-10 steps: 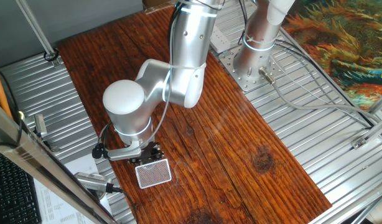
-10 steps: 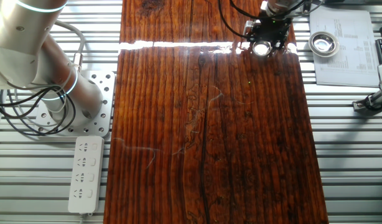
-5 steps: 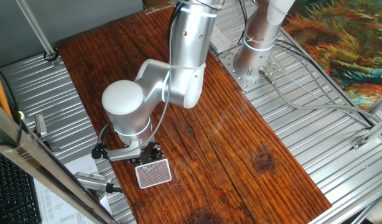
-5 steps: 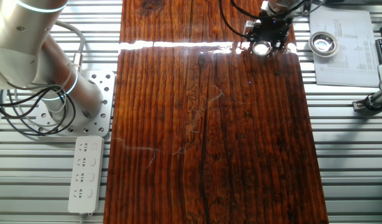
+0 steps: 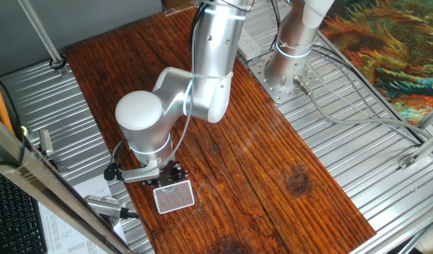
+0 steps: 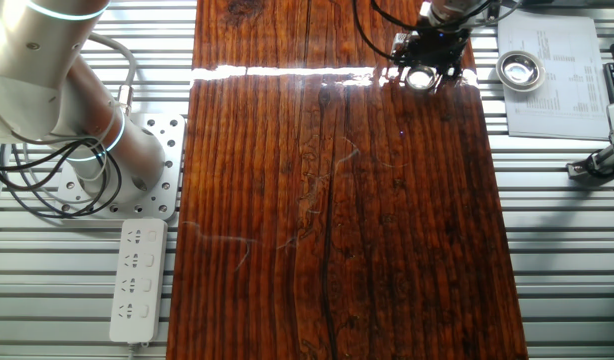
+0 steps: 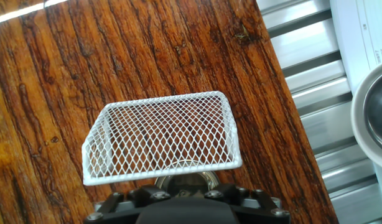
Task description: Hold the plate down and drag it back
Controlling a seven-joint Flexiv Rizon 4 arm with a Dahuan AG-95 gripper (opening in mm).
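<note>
Gripper (image 5: 171, 173) position: we found the black two-finger gripper lowered close to the dark red-brown grained wooden tabletop (image 5: 259, 148), near the board's edge on the side where the printed white paper sheet (image 6: 552, 85) lay. We could not tell whether its fingers were spread or pressed together, since the hand view showed only the black gripper body (image 7: 185, 208) along the bottom edge. The small round shiny silver metal plate (image 7: 185, 181) sat directly at the gripper tip, only partly visible there as a curved rim behind the near edge of the rectangular white wire-mesh piece (image 7: 163, 137). That mesh piece lay on the wood just in front of the gripper, its nearest edge overlapping the plate. In the other fixed view we noted the plate (image 6: 421, 77) as a bright round spot just below the gripper (image 6: 427, 52). A round polished steel bowl (image 6: 519, 69) rested on the paper sheet, off the board and apart from the plate.
</note>
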